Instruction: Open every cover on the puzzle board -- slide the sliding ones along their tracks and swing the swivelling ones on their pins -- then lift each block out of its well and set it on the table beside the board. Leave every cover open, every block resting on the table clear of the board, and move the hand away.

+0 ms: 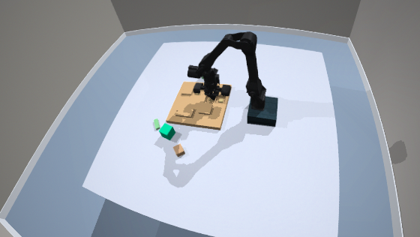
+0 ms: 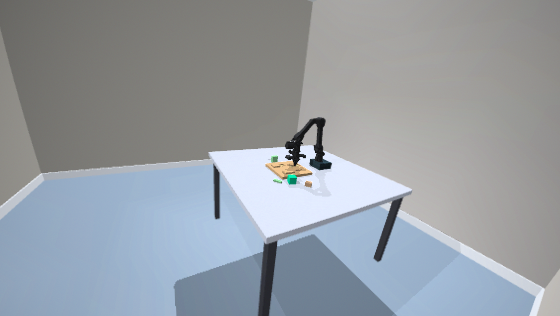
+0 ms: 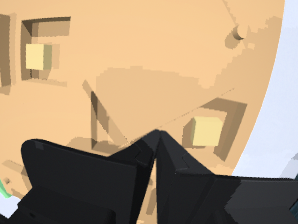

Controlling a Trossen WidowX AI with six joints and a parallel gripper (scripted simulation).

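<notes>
The wooden puzzle board (image 1: 176, 103) (image 3: 150, 30) lies flat on the table. My gripper (image 1: 212, 98) (image 2: 295, 165) (image 3: 158, 135) is shut and empty, its tips low over the board. Right of the tips in the wrist view, a pale yellow block (image 3: 206, 131) sits in an uncovered well; it also shows in the top view (image 1: 221, 100). Another yellow block (image 3: 37, 56) sits in an open well at the upper left. Raised covers (image 1: 186, 91) (image 1: 184, 112) (image 1: 205, 109) stand on the board. Left of the tips, shadow and slanting edges leave the shape unclear; I cannot tell whether they touch a cover.
A teal cube (image 1: 167, 131) (image 2: 292, 179), a light green piece (image 1: 157, 124) (image 2: 277, 181) and an orange-brown block (image 1: 179, 150) (image 2: 308, 184) lie on the table off the board's near edge. A green block (image 2: 274, 159) stands behind it. A peg (image 3: 238, 34) rises from the board.
</notes>
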